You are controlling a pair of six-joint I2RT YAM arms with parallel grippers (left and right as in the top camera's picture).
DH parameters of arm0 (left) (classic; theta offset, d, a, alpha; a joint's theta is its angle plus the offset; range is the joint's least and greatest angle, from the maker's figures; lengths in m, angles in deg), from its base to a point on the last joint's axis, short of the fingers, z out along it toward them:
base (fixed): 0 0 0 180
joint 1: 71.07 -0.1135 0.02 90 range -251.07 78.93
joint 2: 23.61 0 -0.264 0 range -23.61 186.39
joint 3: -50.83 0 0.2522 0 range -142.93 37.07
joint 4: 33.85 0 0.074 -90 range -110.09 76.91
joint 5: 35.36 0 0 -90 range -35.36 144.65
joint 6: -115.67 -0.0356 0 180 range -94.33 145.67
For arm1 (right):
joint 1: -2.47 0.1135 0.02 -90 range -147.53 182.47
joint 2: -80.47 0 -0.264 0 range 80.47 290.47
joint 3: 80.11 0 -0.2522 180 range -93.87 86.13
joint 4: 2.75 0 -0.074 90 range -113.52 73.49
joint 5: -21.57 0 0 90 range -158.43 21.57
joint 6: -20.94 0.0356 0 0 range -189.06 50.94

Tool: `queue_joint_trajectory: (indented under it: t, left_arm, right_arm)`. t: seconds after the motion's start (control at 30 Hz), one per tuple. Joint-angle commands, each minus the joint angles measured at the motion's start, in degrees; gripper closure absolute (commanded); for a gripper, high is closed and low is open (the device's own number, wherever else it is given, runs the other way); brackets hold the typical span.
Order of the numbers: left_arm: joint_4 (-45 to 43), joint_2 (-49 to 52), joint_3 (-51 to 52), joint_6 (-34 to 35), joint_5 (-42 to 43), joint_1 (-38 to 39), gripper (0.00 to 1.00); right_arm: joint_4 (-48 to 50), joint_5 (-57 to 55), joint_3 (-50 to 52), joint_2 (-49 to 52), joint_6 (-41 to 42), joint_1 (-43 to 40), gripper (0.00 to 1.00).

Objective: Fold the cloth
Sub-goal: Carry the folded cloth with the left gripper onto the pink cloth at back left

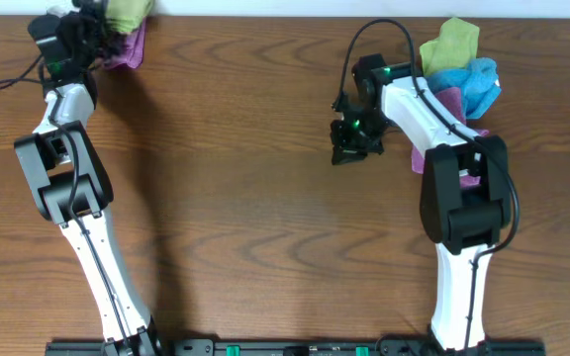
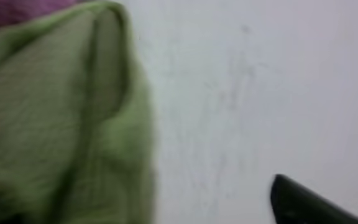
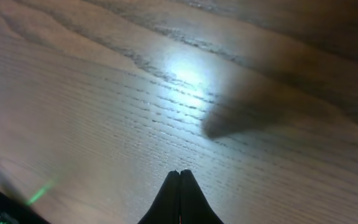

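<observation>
Your left gripper (image 1: pixel 97 22) is nearer: green cloth (image 1: pixel 129 12) just beside it, hold not discernible. Note the right gripper (image 3: pixel 179 177) pinched closed, empty, cloth pile (image 1: pixel 463 74) behind its arm.

Right gripper (image 3: pixel 179 175) closed tight.

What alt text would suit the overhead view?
Two white robot arms at a wooden table. The left tool is at green and purple cloths in a corner; the right tool hangs over bare wood beside a cloth pile.
</observation>
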Motion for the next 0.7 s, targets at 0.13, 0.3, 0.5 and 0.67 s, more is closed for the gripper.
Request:
queue_joint_trajectory:
  t: [0.13,0.3,0.5,0.67]
  left_arm:
    - [-0.24,0.61,-0.48,1.64,8.92,-3.65,0.04]
    - [3.52,0.0,-0.48,2.21,12.26,-5.86,0.04]
    - [9.29,-0.5,-0.48,1.73,15.43,-7.02,0.04]
    - [15.47,-2.19,-0.48,-2.82,15.76,-7.23,0.04]
  right_arm:
    - [-0.11,0.85,-1.01,-2.34,0.61,1.62,0.99]
    - [-0.09,0.85,-1.01,-2.34,0.63,2.69,0.99]
    - [-0.11,0.85,-1.01,-2.34,0.66,3.74,0.98]
    - [-0.11,0.85,-1.03,-2.34,0.87,4.46,0.99]
